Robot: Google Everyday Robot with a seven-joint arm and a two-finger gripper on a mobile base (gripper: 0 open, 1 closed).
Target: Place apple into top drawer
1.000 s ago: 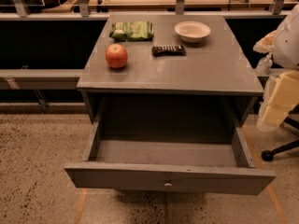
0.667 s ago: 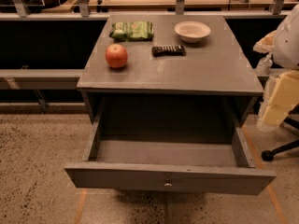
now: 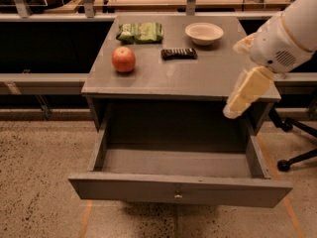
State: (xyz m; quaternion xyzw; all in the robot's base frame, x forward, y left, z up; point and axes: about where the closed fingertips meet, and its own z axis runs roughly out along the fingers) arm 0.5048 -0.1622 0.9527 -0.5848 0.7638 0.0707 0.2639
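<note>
Reaching for the apple (image 3: 123,59) is, as I am judging it, the step in hand. It is sitting untouched on the left part of the cabinet top (image 3: 198,78), with a green packet (image 3: 140,32) behind it and a dark bar (image 3: 179,53) to its right. Below, the top drawer (image 3: 148,190) is standing pulled well out, so I am treating the opening as done. Next I am needing to swing the arm (image 3: 290,31) leftward across the top and bring it down over the fruit. At the right, that arm is hanging over the top's right edge. The gripper (image 3: 245,94) is pointing down and left near the front corner, well apart from the apple, and it is released.
</note>
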